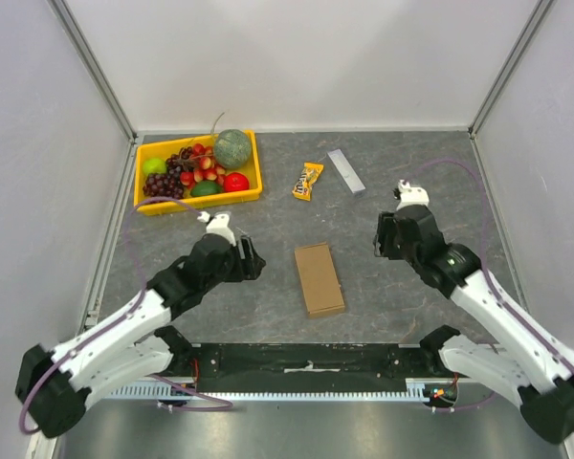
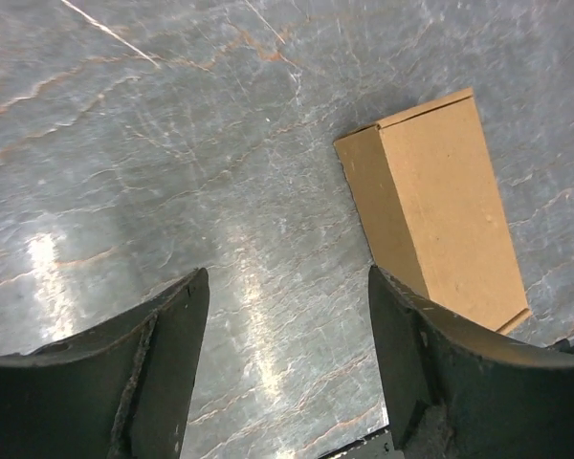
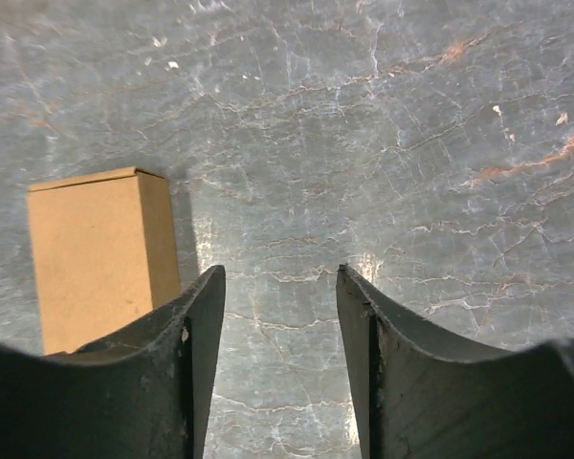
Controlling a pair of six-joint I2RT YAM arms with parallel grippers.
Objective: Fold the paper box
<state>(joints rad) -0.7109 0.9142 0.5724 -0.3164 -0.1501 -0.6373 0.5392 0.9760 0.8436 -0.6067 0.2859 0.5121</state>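
Note:
The paper box is a small flat brown cardboard box, closed, lying on the grey table between the two arms. It shows in the left wrist view at the upper right and in the right wrist view at the left. My left gripper is open and empty, to the left of the box and apart from it; in its own view the gripper has only bare table between its fingers. My right gripper is open and empty, to the right of the box; in its own view the gripper also frames bare table.
A yellow fruit tray with grapes, a melon and other fruit stands at the back left. An orange snack packet and a small grey bar lie at the back centre. White walls close the table on three sides.

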